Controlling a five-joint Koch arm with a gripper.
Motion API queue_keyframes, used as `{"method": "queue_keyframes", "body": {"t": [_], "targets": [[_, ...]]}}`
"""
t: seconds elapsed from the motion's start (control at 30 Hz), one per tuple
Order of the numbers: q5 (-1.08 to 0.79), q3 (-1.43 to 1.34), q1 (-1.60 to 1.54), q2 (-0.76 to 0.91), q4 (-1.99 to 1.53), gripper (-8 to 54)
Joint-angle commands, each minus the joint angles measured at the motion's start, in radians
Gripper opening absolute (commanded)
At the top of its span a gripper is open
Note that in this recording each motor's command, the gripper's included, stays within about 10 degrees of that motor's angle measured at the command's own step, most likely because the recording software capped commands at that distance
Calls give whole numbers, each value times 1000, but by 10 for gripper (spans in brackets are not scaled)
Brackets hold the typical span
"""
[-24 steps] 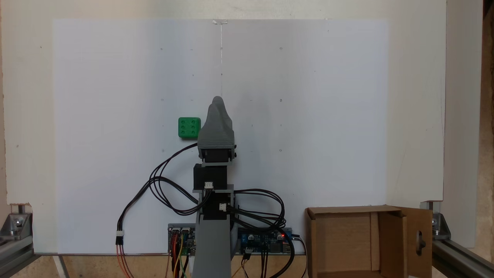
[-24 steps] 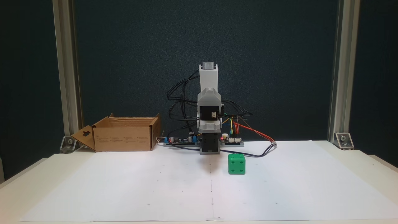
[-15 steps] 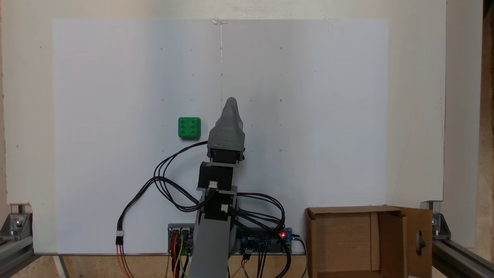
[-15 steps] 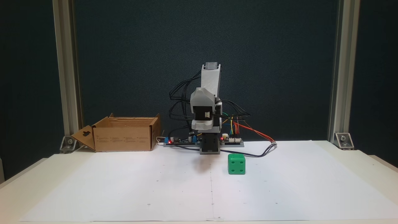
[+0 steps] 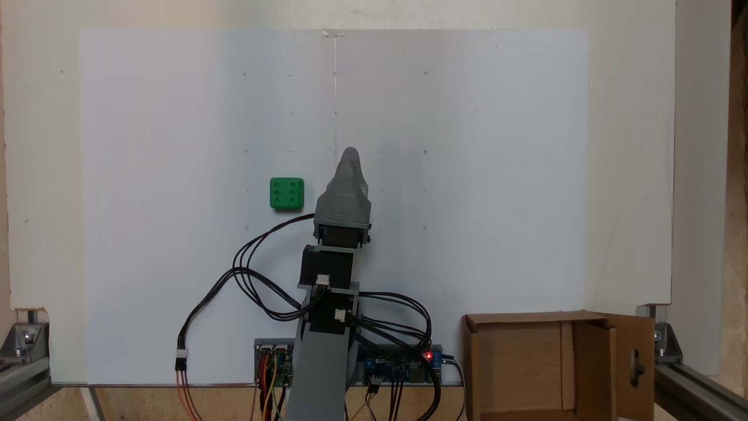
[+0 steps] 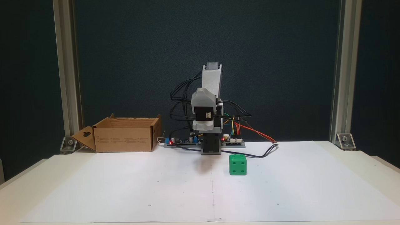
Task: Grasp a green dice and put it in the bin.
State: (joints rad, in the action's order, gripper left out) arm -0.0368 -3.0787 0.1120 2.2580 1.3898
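Observation:
The green dice (image 5: pixel 287 193) lies on the white paper, six pips up, and in the other fixed view the dice (image 6: pixel 237 164) sits just in front of the arm's base. My grey gripper (image 5: pixel 349 155) hovers above the paper, to the right of the dice and apart from it. Only one tapered tip shows, so I cannot tell how its jaws stand. From the front the gripper (image 6: pixel 204 125) points toward the camera, to the left of the dice and above it. The cardboard bin (image 5: pixel 526 318) stands open at the lower right; in the front view the bin (image 6: pixel 125 136) is at the left.
Black cables (image 5: pixel 245 275) loop left of the arm, and controller boards (image 5: pixel 403 362) sit at its base. Aluminium frame posts (image 6: pixel 340 72) flank the table. The bin's flap with a keyhole cutout (image 5: pixel 634 365) hangs open to the right.
From 0.8 s to 0.5 s ago the arm swung slightly right in the top-down view, away from the dice. Since then nothing has moved.

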Motion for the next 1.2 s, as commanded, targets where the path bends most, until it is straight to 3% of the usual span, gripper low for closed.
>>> {"method": "queue_keyframes", "body": {"t": [0.0,1.17], "targets": [[-2,-46,3,106,69,449],[-6,-46,-11,104,66,439]]}}
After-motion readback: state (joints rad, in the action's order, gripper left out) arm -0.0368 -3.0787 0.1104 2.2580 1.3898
